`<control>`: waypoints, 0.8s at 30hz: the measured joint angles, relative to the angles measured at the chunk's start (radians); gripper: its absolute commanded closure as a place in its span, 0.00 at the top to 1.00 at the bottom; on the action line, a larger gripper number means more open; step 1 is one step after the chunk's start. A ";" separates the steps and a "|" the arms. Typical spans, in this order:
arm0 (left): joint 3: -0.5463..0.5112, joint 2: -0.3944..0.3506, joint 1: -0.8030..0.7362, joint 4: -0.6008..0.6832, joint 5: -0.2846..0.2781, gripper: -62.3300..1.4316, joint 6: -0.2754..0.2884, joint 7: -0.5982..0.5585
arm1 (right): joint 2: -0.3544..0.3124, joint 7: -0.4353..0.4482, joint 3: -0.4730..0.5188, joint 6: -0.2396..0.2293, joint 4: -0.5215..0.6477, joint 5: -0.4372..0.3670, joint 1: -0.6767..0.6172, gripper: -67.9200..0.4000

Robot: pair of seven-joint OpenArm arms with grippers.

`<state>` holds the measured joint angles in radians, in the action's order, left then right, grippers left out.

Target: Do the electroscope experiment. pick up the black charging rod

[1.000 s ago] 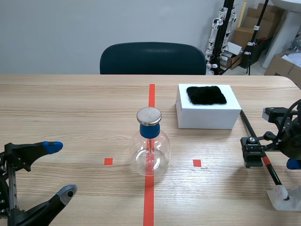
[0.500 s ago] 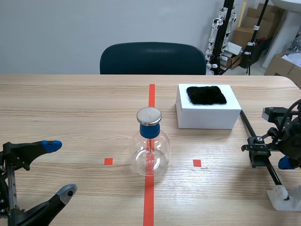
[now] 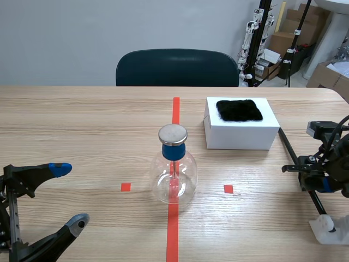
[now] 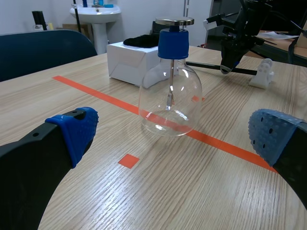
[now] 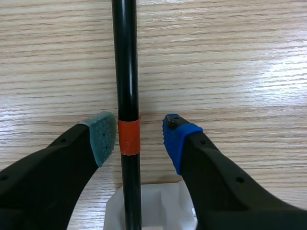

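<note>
The black charging rod [image 5: 125,57] with an orange band [image 5: 129,136] runs between the fingers of my right gripper [image 5: 139,132], its near end on a white stand [image 5: 158,206]. The grey-green pad [image 5: 104,136] is at the rod; the blue pad [image 5: 176,136] stands a small gap off it, so the gripper is open around the rod. In the scene view the rod [image 3: 294,155] lies slanted at the table's right with the right gripper [image 3: 313,180] over it near the stand [image 3: 327,226]. My left gripper [image 3: 70,195] rests open and empty at the near left.
The glass electroscope flask [image 3: 173,169] with blue neck and metal cap stands on the red centre line. A white box [image 3: 240,134] with a black cloth [image 3: 239,109] on top sits behind the rod. A dark chair [image 3: 177,68] is beyond the table.
The right gripper's fingers have drawn in from wide apart towards the rod. The left arm has stayed put.
</note>
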<state>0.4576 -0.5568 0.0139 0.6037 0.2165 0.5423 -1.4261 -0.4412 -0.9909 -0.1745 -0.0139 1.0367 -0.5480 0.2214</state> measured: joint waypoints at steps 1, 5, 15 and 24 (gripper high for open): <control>0.000 0.000 0.000 0.000 0.000 1.00 0.000 0.000 | 0.000 0.000 0.000 0.000 0.000 0.000 0.000 0.31; 0.000 0.000 0.000 0.000 0.000 1.00 0.000 0.000 | 0.000 -0.001 0.000 0.000 0.000 0.000 0.000 0.28; 0.000 0.000 0.000 0.000 0.000 1.00 0.000 0.000 | 0.000 -0.026 0.000 0.000 0.000 0.000 0.000 0.14; 0.000 0.000 0.000 0.000 0.000 1.00 0.000 0.000 | 0.000 -0.031 0.000 0.000 0.000 -0.002 0.000 0.00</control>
<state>0.4576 -0.5568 0.0139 0.6037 0.2165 0.5423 -1.4258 -0.4412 -1.0218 -0.1745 -0.0139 1.0367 -0.5503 0.2214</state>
